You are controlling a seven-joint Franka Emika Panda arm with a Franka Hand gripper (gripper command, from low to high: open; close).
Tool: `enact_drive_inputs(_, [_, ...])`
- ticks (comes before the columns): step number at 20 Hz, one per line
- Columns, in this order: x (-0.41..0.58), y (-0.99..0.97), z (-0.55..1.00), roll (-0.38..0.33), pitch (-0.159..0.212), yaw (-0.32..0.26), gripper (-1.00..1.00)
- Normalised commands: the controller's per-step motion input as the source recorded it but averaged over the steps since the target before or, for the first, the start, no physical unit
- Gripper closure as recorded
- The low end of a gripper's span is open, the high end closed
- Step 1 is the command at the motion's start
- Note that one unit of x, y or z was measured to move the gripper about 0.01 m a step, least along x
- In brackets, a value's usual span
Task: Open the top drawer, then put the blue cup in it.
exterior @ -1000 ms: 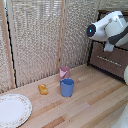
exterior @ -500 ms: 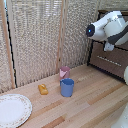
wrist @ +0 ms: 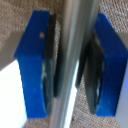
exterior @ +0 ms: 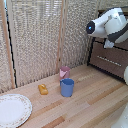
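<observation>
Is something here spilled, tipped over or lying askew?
Nothing stands out. The blue cup and pink cup stand upright on the wooden table, and the plate lies flat.

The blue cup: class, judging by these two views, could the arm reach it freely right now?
Probably not at once. The gripper has its fingers on either side of the drawer handle. The blue cup stands in the open on the table, nothing above it, pink cup just behind.
</observation>
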Motion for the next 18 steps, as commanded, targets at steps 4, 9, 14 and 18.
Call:
enact_drive_inputs(4, [0.0,0.76,0.02,0.159,-0.051,-0.081,1.0])
enact_drive_inputs(9, [0.0,0.62,0.03,0.257,-0.001,-0.11,1.0])
enact_drive_inputs(14, [0.0,0.6,0.06,0.266,-0.004,-0.114,1.0])
enact_drive_inputs(18, [0.004,0.61,0.07,0.261,-0.015,-0.11,1.0])
